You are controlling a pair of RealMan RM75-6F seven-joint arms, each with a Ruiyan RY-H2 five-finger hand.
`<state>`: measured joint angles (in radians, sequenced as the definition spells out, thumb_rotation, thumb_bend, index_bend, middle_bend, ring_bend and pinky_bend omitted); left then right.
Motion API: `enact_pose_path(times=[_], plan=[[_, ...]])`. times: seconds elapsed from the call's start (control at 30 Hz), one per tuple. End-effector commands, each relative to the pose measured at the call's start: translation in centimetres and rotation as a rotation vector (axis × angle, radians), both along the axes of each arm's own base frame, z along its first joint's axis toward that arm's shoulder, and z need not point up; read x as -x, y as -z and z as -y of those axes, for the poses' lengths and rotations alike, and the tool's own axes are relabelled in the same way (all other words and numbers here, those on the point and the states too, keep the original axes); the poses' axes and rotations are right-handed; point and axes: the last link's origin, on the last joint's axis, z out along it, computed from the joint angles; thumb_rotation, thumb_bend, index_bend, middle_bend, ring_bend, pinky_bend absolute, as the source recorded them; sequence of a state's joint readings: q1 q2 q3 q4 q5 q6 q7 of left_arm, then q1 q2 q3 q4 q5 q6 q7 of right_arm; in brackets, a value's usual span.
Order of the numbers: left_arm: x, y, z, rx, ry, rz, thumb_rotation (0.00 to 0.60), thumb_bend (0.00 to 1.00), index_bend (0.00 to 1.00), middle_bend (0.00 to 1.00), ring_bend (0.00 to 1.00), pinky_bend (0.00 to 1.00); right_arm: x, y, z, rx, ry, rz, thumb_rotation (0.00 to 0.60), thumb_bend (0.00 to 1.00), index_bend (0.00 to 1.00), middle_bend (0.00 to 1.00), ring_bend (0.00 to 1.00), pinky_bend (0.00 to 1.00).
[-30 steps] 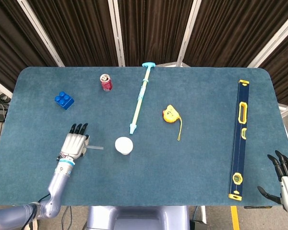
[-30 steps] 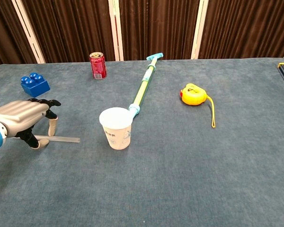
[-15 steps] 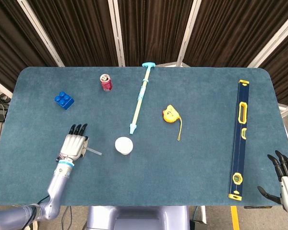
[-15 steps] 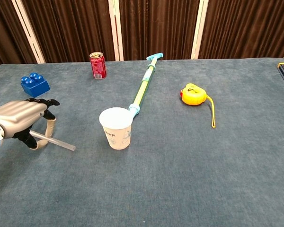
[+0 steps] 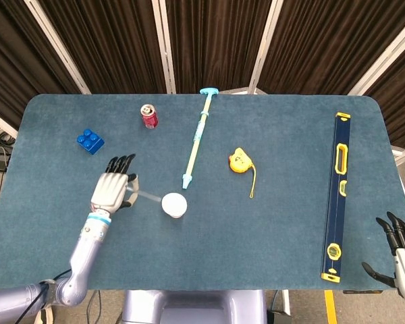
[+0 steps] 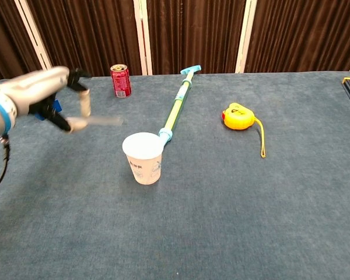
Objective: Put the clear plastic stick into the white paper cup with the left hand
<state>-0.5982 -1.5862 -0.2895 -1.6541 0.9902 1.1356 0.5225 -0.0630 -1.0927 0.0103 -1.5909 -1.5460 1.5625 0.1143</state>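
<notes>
Clear plastic stick (image 6: 102,121) is up off the blue table (image 5: 277,223), pinched between thumb and finger of the left hand (image 6: 52,93), its free end pointing toward the white paper cup (image 6: 143,157) just beside it. Right hand (image 5: 399,244) sits at the table's near corner, fingers spread, holding nothing.

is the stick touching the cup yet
Apart. In the chest view the stick, pinched in the left robot hand, hangs in the air with its free end left of and above the cup's rim, blue table showing between them.
</notes>
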Motion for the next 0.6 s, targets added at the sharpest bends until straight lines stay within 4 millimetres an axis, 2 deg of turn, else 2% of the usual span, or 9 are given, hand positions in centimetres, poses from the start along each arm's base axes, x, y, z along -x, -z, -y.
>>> enact_pose_path(times=[0.03,0.13,0.3,0.6], plan=[[-3.7,-1.2,-0.7,0.045,-0.062,0.31,0.6,0.39,0.59,0.0,0.0,0.0,0.0,0.0,0.0,0.0,0.001,0.001,0.6,0.15,0.09,0.0,0.0,0.0],[-5.9,-1.1,-0.4,0.118,-0.129,0.558,0.6,0.39,0.6,0.0,0.0,0.0,0.0,0.0,0.0,-0.001,0.001,0.003,0.6,0.15,0.09,0.0,0.0,0.0],[-8.1,-0.1,0.1,0.25,-0.222,0.816,0.6,0.39,0.61,0.0,0.0,0.0,0.0,0.0,0.0,-0.002,0.0,0.005,0.6,0.15,0.09,0.0,0.0,0.0],[-9.2,1.7,1.1,0.362,-0.281,1.018,0.6,0.39,0.61,0.0,0.0,0.0,0.0,-0.1,0.0,-0.003,-0.001,0.009,0.6,0.15,0.09,0.0,0.0,0.0]])
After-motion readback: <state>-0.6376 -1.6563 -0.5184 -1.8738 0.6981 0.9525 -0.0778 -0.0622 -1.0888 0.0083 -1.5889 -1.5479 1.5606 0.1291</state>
